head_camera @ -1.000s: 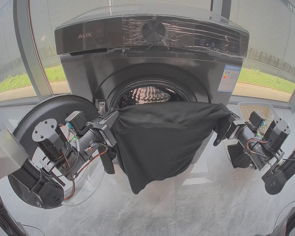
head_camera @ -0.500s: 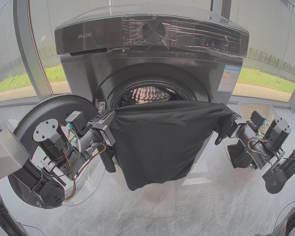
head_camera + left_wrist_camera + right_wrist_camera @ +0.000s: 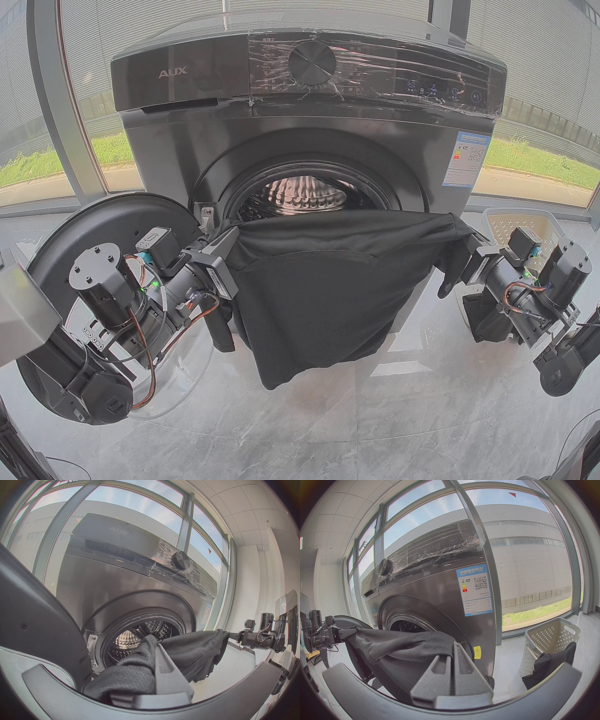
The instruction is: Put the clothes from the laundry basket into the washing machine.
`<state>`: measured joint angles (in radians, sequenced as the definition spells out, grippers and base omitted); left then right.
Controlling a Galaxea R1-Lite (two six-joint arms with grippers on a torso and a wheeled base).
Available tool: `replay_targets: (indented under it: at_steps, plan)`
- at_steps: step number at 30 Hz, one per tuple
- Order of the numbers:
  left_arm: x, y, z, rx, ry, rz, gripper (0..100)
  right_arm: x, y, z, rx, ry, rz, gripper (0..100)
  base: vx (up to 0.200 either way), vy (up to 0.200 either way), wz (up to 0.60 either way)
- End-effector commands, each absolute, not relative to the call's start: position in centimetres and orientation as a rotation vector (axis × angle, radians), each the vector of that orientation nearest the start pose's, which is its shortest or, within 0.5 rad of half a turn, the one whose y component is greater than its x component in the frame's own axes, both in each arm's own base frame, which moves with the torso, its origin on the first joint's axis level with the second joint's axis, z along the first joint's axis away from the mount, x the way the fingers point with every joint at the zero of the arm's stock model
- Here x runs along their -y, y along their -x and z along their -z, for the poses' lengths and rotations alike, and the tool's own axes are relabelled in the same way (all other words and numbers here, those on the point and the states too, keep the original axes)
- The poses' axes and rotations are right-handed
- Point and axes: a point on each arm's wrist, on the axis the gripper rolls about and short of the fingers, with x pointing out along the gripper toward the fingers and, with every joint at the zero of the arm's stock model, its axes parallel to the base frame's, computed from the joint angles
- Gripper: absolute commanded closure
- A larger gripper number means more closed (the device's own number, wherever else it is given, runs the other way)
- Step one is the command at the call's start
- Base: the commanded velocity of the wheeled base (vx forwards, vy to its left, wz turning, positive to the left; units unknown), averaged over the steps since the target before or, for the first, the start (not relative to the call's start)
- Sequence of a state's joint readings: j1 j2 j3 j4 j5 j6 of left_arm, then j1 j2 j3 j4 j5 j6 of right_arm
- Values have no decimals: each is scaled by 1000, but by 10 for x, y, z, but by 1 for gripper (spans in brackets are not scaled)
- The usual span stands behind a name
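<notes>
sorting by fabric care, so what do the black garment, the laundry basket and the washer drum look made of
Black garment: soft matte knit, perhaps synthetic; it drapes limply and shows a fine mesh weave. Laundry basket: cream moulded plastic, judging by rigid perforated walls. Washer drum: likely stainless steel, shiny and dimpled.

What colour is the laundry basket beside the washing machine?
The basket is cream-white with small perforations, best seen in the right wrist view.
</notes>
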<state>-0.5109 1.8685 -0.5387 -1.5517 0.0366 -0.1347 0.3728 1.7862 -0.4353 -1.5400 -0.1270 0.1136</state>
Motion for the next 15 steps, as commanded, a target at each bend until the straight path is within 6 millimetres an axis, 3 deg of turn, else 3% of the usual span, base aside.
replay_targets:
  at_steps: [1, 14, 15]
  plan:
    - [148, -264, -159, 188, 194, 491, 100, -99, -256, -156, 160, -157, -264, 100, 0, 0, 0]
    - [151, -261, -160, 188, 197, 505, 100, -99, -249, -149, 125, -149, -273, 100, 0, 0, 0]
    - [151, -261, -160, 188, 197, 505, 100, -99, -249, -149, 125, -149, -277, 0, 0, 0, 0]
